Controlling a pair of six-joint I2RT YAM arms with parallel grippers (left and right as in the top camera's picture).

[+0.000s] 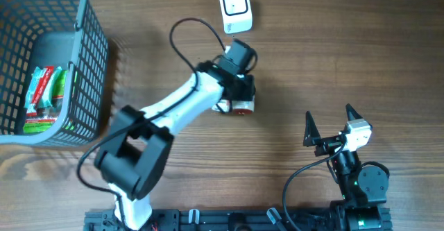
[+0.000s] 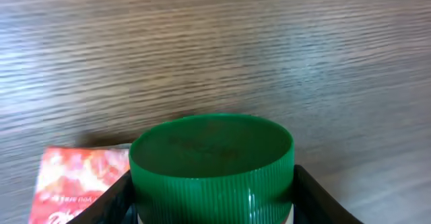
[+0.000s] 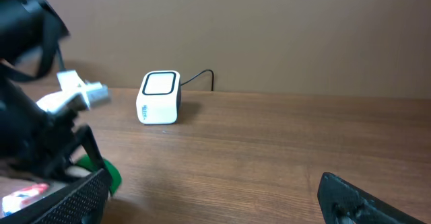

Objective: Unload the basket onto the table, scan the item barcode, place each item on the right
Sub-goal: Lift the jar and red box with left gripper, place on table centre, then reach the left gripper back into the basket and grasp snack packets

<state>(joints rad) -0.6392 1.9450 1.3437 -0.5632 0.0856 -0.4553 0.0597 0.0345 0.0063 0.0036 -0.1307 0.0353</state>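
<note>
Two arms are over the wooden table (image 1: pixel 312 44). We see the left gripper (image 1: pixel 236 98) clenched on a green-capped container (image 2: pixel 212 158), with one finger at each side of the cap. The container is near the white scanner (image 1: pixel 234 7), not touching it. The right gripper (image 1: pixel 328 118) stands released, wide and empty, well apart.

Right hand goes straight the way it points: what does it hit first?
Looks free: the open right hand aims over bare table toward the back wall. The scanner sits left of that line, though depth is unclear.
</note>
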